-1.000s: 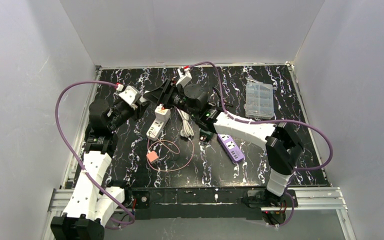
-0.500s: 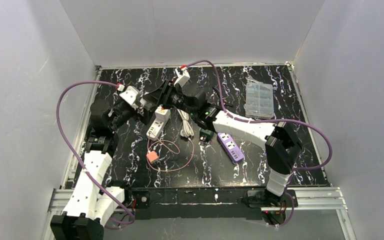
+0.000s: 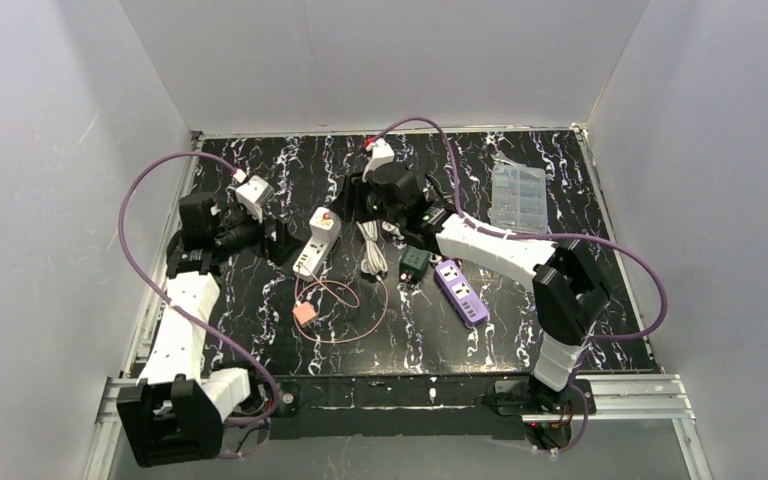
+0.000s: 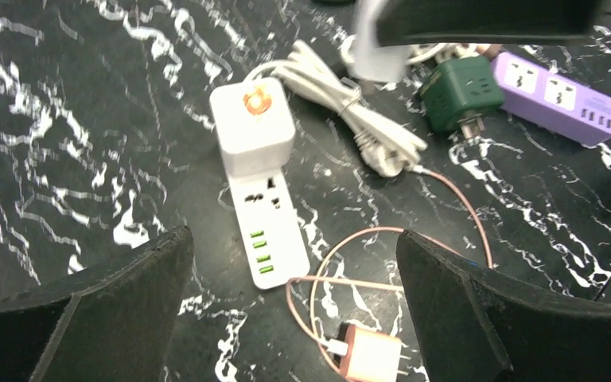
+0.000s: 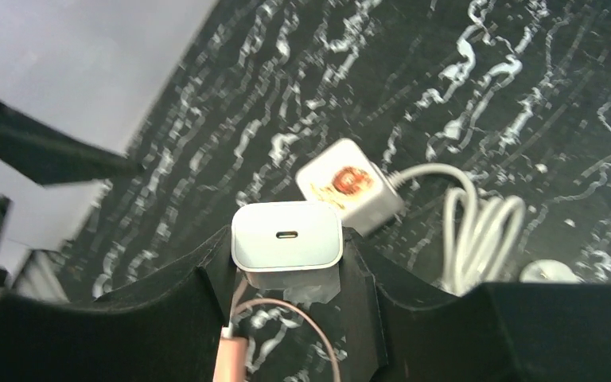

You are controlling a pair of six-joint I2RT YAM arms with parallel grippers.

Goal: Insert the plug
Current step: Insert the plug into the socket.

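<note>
A: Where do we find the charger (image 5: 286, 231)?
B: Clamped in the right hand (image 5: 286, 256). The strip (image 5: 348, 185) lies just beyond and below that hand.
A: And its long axis?
B: Button end away, ports toward the left hand (image 4: 294, 274), whose fingers stand apart above it. We judge the right arm should insert.

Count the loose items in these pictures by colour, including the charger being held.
White: 2 (white power strip, white charger)
Purple: 1 (purple power strip)
Green: 1 (green adapter)
Pink: 1 (pink charger)
Clear: 1 (clear box)
Total: 6
</note>
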